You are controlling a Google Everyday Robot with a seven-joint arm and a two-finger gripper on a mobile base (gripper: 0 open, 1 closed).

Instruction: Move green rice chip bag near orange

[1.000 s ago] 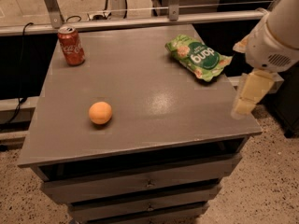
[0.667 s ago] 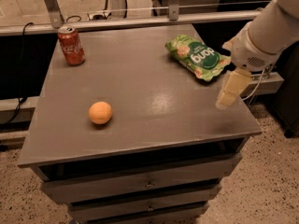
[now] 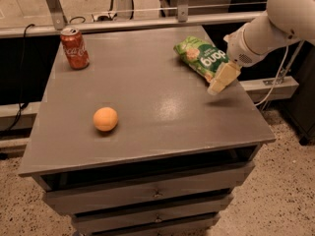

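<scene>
- Reaching looks like the step in hand: the gripper (image 3: pixel 219 81) hangs at the near right edge of the chip bag (image 3: pixel 201 56), low over the table (image 3: pixel 162 107), and the bag lies flat at the far right of the top.
- Whether the gripper is open or closed cannot be told from this angle, but it has no hold on the bag yet.
- The orange (image 3: pixel 106 119) sits well apart from the bag, toward the near left of the table, so the carry is not yet done.
- Next, by my judgement, the move calls for a firm pinch on the pouch, a lift, and a diagonal carry toward the fruit, setting down beside it without nudging it, since it would roll.
- The bag is a crinkly, glossy green pouch, puffy and likely to slip or crumple.
- The orange is round and matte.
- The table top is flat grey with a dull sheen, with drawers (image 3: pixel 157 195) below.
- A red soda can (image 3: pixel 75 48) stands upright at the far left, clear of the path.
</scene>
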